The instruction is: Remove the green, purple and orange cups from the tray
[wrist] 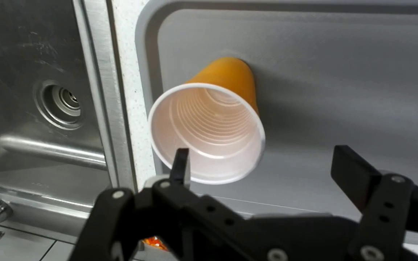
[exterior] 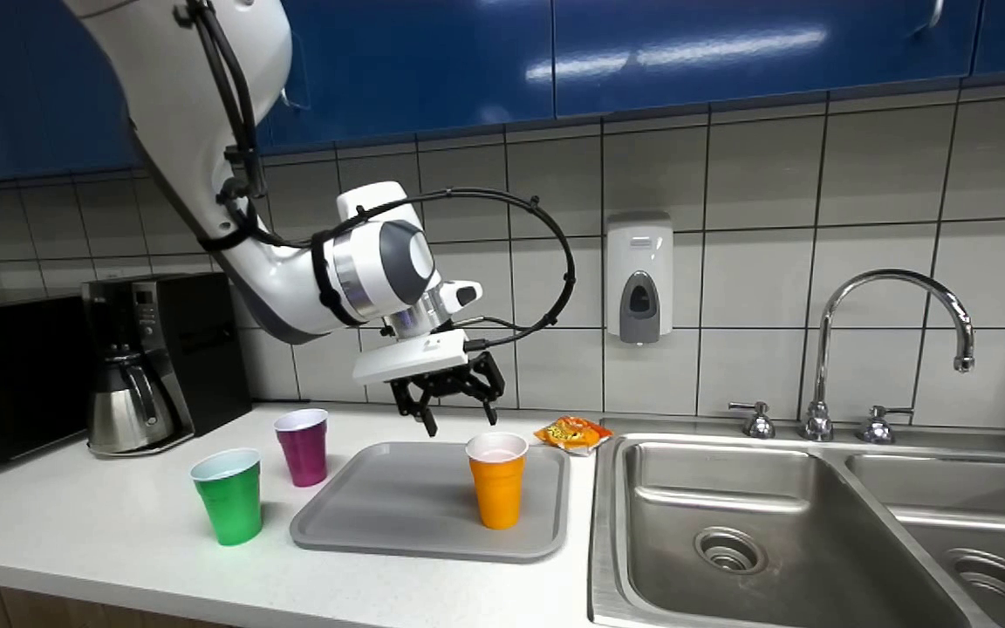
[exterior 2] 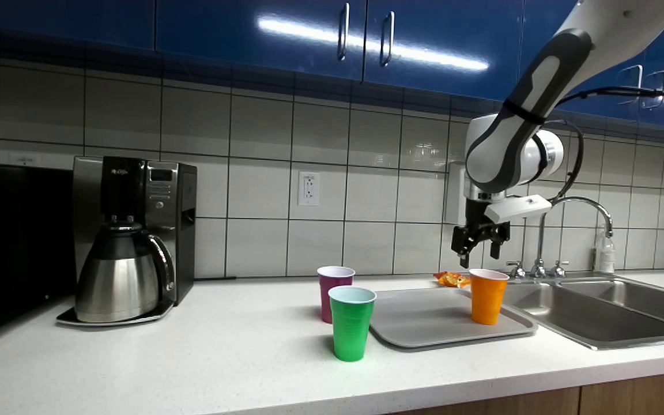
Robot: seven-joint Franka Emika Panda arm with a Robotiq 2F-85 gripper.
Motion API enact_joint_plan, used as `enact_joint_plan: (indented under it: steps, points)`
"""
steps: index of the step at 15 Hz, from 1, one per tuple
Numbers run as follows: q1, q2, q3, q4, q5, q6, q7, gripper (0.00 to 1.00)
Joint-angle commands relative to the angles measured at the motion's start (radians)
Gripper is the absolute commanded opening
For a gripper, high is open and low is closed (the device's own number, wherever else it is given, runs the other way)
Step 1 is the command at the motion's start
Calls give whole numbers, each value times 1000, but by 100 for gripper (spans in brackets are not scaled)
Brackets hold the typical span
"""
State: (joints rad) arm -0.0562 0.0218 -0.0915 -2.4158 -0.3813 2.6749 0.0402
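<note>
Tray (exterior: 385,499) on the worktop (exterior: 132,515) carries your orange cup (exterior: 499,493), upright, near the end beside the sink (exterior: 703,488). Green cup (exterior: 235,506) and purple cup (exterior: 304,453): both off the tray, upright on the worktop, apart from the tray's opposite end. Purple one sits farther back toward the tiled wall (exterior: 755,279), green one nearer the front. Your end effector (exterior: 461,426) hangs above the tray, fingers spread wide, slightly toward the coffee maker (exterior 2: 162,222) from the orange cup; you can see a gap above the rim in both exterior views. In your wrist view the sink-side finger shows in front of the cup's rim, the opposite finger over bare tray. Also in your scene: orange snack packet (exterior: 572,432) behind the tray by the sink, steel carafe (exterior 2: 116,288) at the coffee maker, soap dispenser (exterior: 639,262) on the wall.
</note>
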Motion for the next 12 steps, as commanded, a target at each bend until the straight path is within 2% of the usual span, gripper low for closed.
enact_joint_plan:
  steps: [1, 12]
  points:
    - [-6, 38, 0, 21, 2, 15, 19, 100]
    - [5, 169, -13, 103, 23, 51, 8, 100]
